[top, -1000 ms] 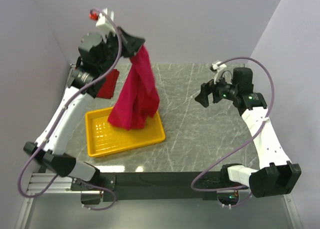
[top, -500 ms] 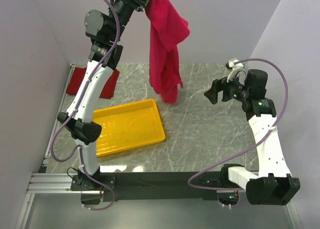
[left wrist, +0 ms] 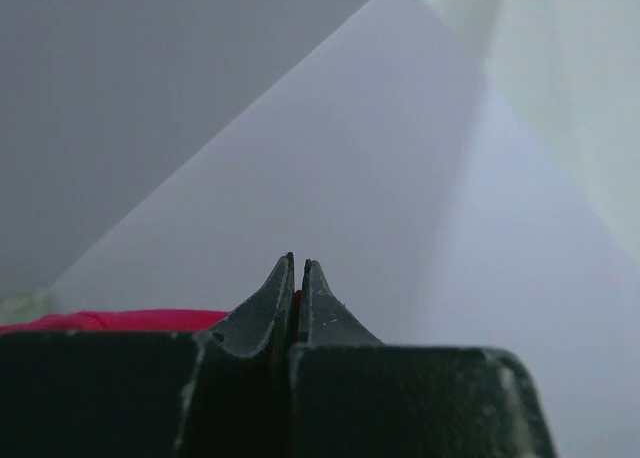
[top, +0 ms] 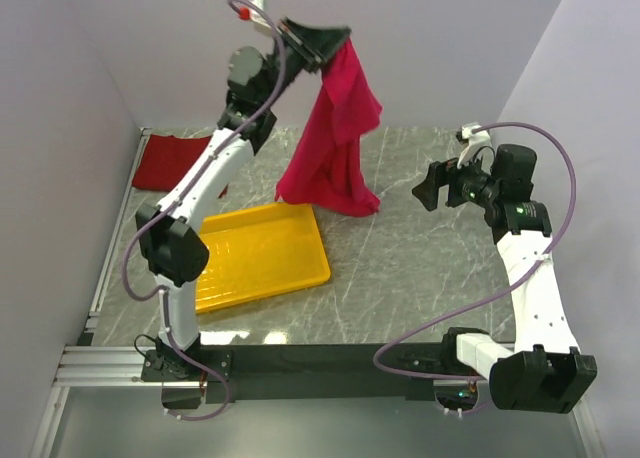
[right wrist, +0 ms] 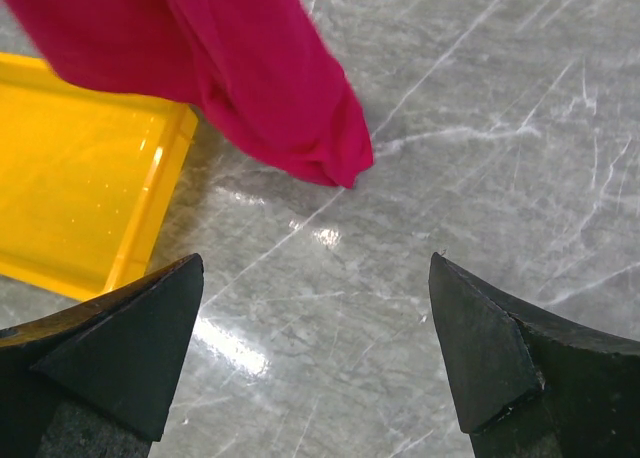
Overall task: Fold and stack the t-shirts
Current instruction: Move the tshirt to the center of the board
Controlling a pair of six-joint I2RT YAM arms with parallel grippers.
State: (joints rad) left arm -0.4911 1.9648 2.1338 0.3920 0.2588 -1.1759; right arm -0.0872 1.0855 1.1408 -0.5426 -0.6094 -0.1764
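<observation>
Your left gripper (top: 338, 40) is raised high above the far middle of the counter (top: 420, 268), and it is clamped on the top of the crimson-pink t-shirt (top: 335, 148). In the left wrist view the jaws of that gripper (left wrist: 297, 278) are pressed together with only a thin line between them. A sliver of the pink cloth (left wrist: 120, 320) shows to the left behind the fingers, and there is nothing but wall ahead.

The shirt hangs from the grip in one long bunched drape that widens toward the bottom. Its lower end comes down at the far right corner of the yellow tray (top: 260, 253). You cannot tell from above whether the hem rests on the counter or hangs just over it. The right wrist view shows the same cloth (right wrist: 250, 68) draped across the tray's corner (right wrist: 80, 198), with its lowest fold over the bare marbled surface just right of the tray.

The darker brick red t-shirt (top: 175, 160) lies flat at the far left of the counter, beyond the tray and well apart from the pink one. The left arm crosses over part of it.

Your right gripper (top: 432, 188) hovers above the right side of the counter, pointing left toward the hanging shirt. Its jaws (right wrist: 315, 263) are spread wide and hold nothing.
</observation>
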